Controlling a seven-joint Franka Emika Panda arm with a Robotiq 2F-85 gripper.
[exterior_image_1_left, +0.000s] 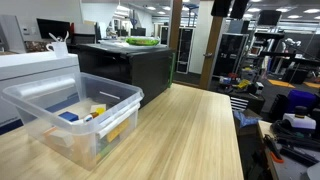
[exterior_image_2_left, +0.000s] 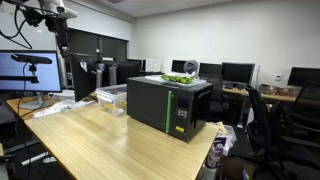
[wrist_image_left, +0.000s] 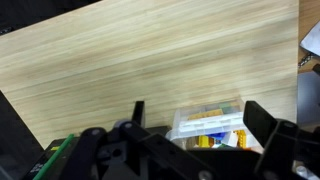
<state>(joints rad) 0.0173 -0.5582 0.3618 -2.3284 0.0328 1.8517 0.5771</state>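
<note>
My gripper (wrist_image_left: 197, 108) is open and empty, its two black fingers spread wide. It hangs high above a wooden table (wrist_image_left: 120, 60). Below, off to one side, is a clear plastic bin (wrist_image_left: 225, 112) holding small yellow, blue and green pieces (wrist_image_left: 205, 141). In an exterior view the bin (exterior_image_1_left: 112, 124) stands at the table's left, with a yellow piece (exterior_image_1_left: 97, 111) and a blue piece (exterior_image_1_left: 68, 116) inside. In an exterior view the arm (exterior_image_2_left: 55, 14) is high at the top left, and the bin (exterior_image_2_left: 110, 96) is beside a black box.
A black box (exterior_image_2_left: 165, 105) with green items on top (exterior_image_2_left: 180, 78) stands on the table; it also shows behind the bin (exterior_image_1_left: 130, 65). A white appliance (exterior_image_1_left: 35, 65) is behind the bin. Monitors (exterior_image_2_left: 30, 70), chairs and desks surround the table. The table's edge (exterior_image_1_left: 238, 130) drops off at the right.
</note>
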